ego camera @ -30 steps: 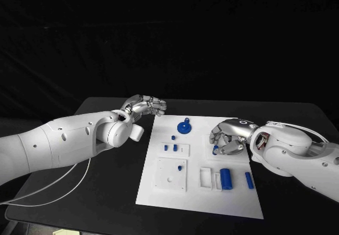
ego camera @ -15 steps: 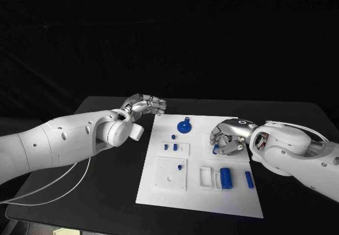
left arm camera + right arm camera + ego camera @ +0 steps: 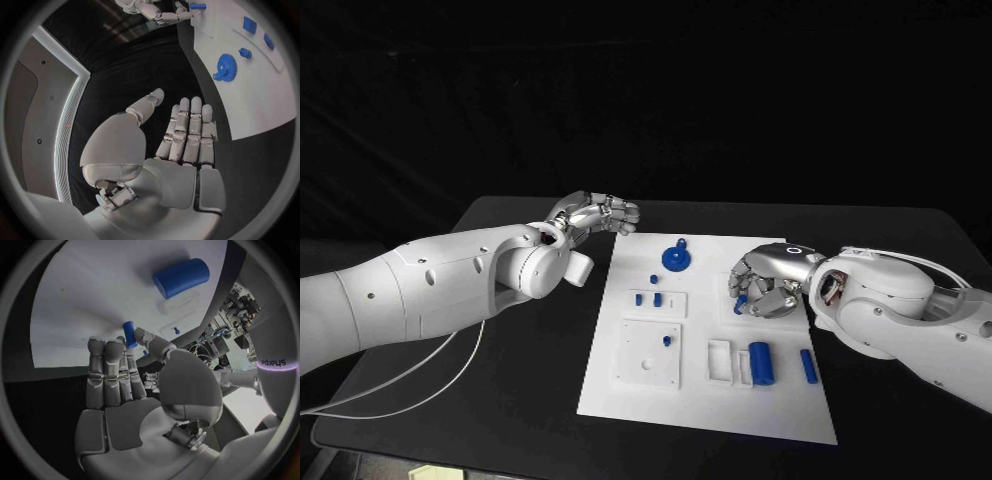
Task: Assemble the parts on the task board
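Right robot hand (image 3: 764, 283): over the right side of the task board (image 3: 632, 395), pinching a small blue peg (image 3: 129, 333) between thumb and fingertips.
Left robot hand (image 3: 599, 214): above the black tabletop (image 3: 516, 400) just off the board's far left corner, holding nothing, fingers straight and side by side.
Task board: white plate in the middle of the tabletop.
Blue gear (image 3: 675, 260): lies near the board's far edge.
Large blue cylinder (image 3: 762, 364): lies beside a white rectangular frame (image 3: 718, 362).
Square white plate (image 3: 651, 357): a small blue piece (image 3: 668, 342) stands in it.
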You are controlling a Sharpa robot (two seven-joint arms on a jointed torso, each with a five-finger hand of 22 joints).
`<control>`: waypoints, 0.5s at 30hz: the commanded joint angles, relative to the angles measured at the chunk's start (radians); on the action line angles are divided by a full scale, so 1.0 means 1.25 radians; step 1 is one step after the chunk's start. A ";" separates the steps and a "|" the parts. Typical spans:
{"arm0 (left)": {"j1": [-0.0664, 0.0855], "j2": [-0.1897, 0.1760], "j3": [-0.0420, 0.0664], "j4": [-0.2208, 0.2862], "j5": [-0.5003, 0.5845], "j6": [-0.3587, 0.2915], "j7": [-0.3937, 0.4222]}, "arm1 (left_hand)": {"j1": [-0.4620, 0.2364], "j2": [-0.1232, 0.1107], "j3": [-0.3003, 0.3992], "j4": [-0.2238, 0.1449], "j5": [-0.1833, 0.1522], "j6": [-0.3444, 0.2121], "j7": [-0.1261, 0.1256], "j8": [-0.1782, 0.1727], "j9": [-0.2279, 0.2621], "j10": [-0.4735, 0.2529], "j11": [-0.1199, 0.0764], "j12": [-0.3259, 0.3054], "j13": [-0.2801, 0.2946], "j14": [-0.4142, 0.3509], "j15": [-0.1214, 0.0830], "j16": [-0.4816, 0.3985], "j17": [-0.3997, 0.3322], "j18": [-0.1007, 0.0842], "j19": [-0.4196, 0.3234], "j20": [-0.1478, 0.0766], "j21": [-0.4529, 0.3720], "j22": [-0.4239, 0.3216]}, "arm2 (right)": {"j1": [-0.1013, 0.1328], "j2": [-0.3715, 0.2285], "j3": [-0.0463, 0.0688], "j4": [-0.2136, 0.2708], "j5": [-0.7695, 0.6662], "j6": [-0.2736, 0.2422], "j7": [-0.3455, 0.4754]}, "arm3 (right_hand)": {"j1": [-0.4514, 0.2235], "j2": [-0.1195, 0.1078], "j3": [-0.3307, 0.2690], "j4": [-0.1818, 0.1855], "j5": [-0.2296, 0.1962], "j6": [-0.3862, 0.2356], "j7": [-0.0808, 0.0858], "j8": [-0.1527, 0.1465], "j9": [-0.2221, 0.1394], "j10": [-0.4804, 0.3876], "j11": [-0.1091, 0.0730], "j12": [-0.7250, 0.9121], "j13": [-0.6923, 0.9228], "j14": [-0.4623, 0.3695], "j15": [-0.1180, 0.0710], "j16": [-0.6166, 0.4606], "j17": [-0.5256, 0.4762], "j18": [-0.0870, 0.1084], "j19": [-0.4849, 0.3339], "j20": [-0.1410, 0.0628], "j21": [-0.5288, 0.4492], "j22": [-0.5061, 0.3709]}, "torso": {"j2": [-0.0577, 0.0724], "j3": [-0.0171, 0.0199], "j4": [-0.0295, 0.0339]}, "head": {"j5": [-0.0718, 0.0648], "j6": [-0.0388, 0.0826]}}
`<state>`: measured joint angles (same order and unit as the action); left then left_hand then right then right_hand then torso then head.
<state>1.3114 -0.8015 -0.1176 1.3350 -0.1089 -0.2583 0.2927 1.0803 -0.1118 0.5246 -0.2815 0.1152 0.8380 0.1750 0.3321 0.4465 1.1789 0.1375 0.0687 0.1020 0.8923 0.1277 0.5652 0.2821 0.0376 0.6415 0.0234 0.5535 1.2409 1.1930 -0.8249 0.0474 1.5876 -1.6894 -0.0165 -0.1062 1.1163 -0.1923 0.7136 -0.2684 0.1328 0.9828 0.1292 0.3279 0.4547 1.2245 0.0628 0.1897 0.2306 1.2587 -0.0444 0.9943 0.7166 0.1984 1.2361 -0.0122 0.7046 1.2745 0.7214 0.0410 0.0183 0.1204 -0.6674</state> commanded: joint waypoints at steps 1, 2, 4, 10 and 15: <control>0.001 0.001 0.001 0.001 0.000 0.012 0.005 | -0.008 0.001 -0.003 0.001 -0.004 -0.007 -0.001 0.002 -0.001 -0.007 0.000 0.000 -0.001 -0.002 0.002 -0.005 0.001 0.012 0.000 0.005 -0.006 0.001 | -0.001 0.001 0.000 0.002 0.002 0.014 0.001 | -0.007 0.003 0.010 0.003 -0.006 0.007 0.001 0.006 -0.001 0.008 -0.002 0.007 0.002 -0.001 -0.006 0.007 -0.001 0.051 0.005 0.000 0.004 0.002 | 0.000 0.0000 0.0002 | 0.000 0.000; 0.001 0.001 0.001 0.001 0.000 0.012 0.005 | -0.008 0.001 -0.003 0.001 -0.004 -0.007 -0.001 0.002 -0.001 -0.007 0.000 0.000 -0.001 -0.002 0.002 -0.006 0.001 0.012 0.000 0.005 -0.006 0.001 | -0.001 0.001 0.000 0.003 0.002 0.014 0.001 | -0.005 0.005 0.020 0.007 -0.022 0.012 -0.001 0.007 -0.001 0.012 -0.004 0.010 0.004 0.002 -0.008 0.010 0.000 0.051 0.009 0.000 0.006 0.004 | 0.000 0.0000 0.0002 | 0.000 0.000; 0.001 0.001 0.001 0.001 0.000 0.013 0.005 | -0.008 0.001 -0.003 0.001 -0.004 -0.007 -0.001 0.002 -0.001 -0.007 0.000 0.000 -0.001 -0.002 0.002 -0.006 0.002 0.012 0.000 0.005 -0.006 0.001 | -0.001 0.001 0.000 0.004 0.000 0.011 0.001 | -0.002 0.008 0.035 0.013 -0.039 0.021 -0.005 0.011 0.001 0.021 -0.007 0.017 0.009 0.006 -0.011 0.017 0.003 0.051 0.014 -0.002 0.010 0.008 | 0.000 -0.0002 0.0003 | 0.000 -0.001; 0.001 0.000 0.001 0.000 -0.001 0.013 0.005 | -0.007 0.003 -0.002 0.000 -0.003 -0.007 -0.001 0.003 -0.002 -0.007 0.000 0.000 -0.001 -0.002 0.002 -0.007 0.003 0.012 0.000 0.005 -0.007 0.002 | -0.001 0.000 0.000 0.006 -0.014 0.006 -0.007 | 0.007 0.010 0.083 0.035 -0.067 0.051 -0.018 0.029 0.016 0.049 -0.021 0.041 0.029 0.009 -0.024 0.045 0.027 0.051 0.027 -0.010 0.030 0.024 | 0.000 -0.0005 0.0005 | 0.000 -0.003; 0.001 0.001 0.001 0.000 -0.001 0.011 0.007 | -0.007 0.003 -0.002 0.000 -0.001 -0.007 -0.001 0.003 -0.002 -0.007 0.000 0.000 -0.001 -0.002 0.002 -0.007 0.004 0.013 0.000 0.005 -0.007 0.002 | -0.002 0.000 0.000 0.009 -0.022 0.010 -0.018 | 0.008 0.009 0.096 0.039 -0.067 0.059 -0.023 0.039 0.029 0.060 -0.028 0.054 0.044 0.007 -0.030 0.052 0.038 0.051 0.030 -0.014 0.035 0.030 | 0.000 -0.0005 0.0007 | 0.001 -0.004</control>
<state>1.3114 -0.8015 -0.1176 1.3342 -0.1089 -0.2567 0.2922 1.0803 -0.1118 0.5247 -0.2815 0.1152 0.8380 0.1750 0.3321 0.4456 1.1789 0.1375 0.0687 0.1022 0.8924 0.1277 0.5613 0.2860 0.0375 0.6415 0.0234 0.5495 1.2419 1.1922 -0.8256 0.0478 1.5954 -1.6986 -0.0157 -0.1178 1.1179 -0.1908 0.8282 -0.2200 0.0502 1.0515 0.1001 0.3722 0.4874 1.2766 0.0358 0.2541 0.2798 1.2769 -0.0684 1.0531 0.7626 0.1991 1.2654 -0.0239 0.7451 1.3081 0.7213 0.0405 0.0190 0.1209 -0.6717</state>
